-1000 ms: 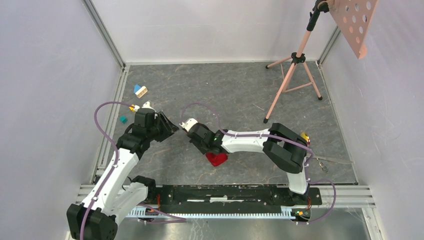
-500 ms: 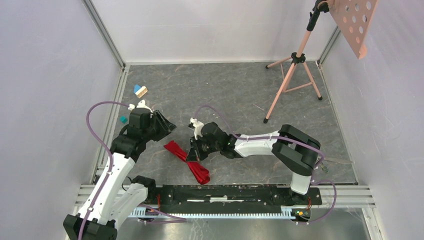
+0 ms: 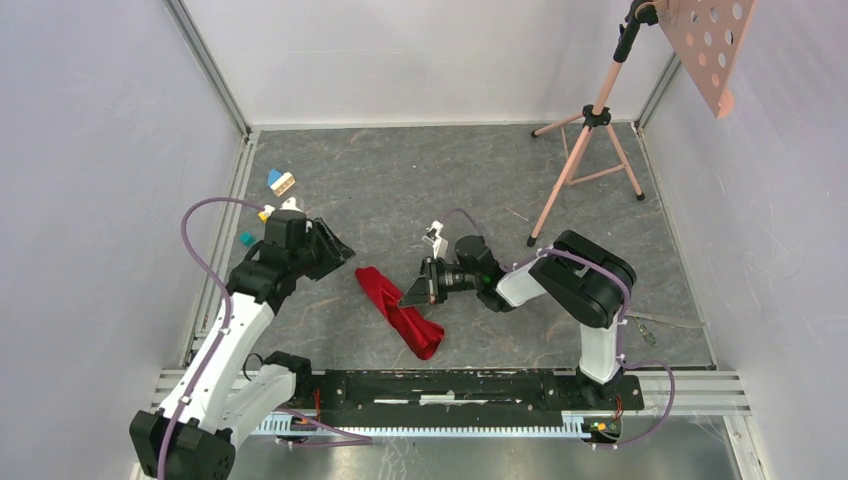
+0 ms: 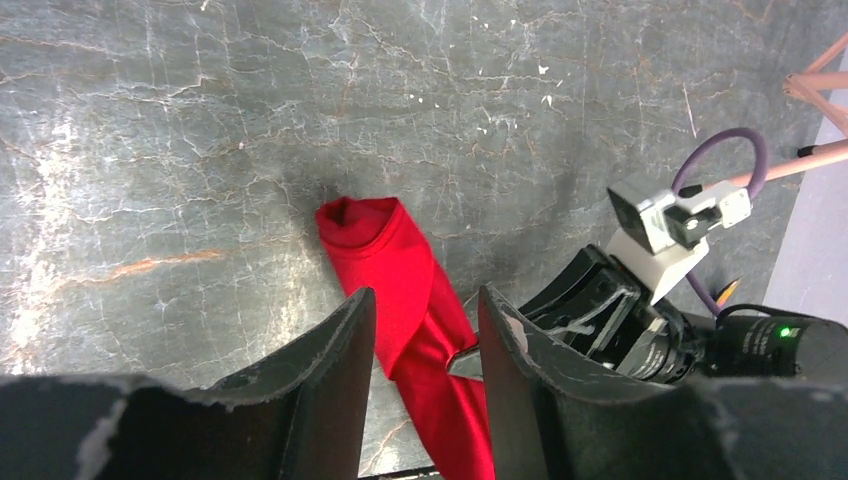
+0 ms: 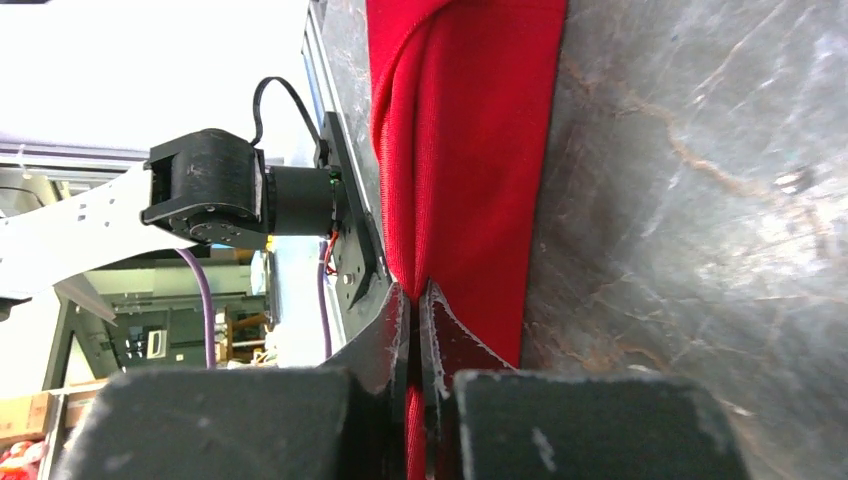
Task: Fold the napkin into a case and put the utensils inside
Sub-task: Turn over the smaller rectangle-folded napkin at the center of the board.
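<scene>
- The dark grey, marble-veined table carries everything. A pink metal tripod stand stands toward its far right corner.
- The plain bright red cloth napkin lies about midway along the near edge, a little in from it. It is bunched into a long, loose roll running slantwise, with one end toward the left arm and the other toward the near edge. No pouch shape shows, so I judge the case not yet begun.
- Handling, as a judgement: the cloth looks thin, soft and light. It will likely drape and collapse rather than keep a crease, and dragging it over the table may twist it further. A free corner or hem is a better hold than the thick middle of the roll, because a single layer can then lift and spread flat.
- The right claw lies low at the table, pressed together and pinching a fold of the napkin on the roll's right side.
- The left claw is spread and holds nothing. It hovers above the napkin's far end, apart from the cloth.
- Slim metal utensils seem to lie by the right edge, well apart from the napkin. They are too small to tell apart.
- Small coloured toy blocks sit near the left edge, toward the far left corner.
</scene>
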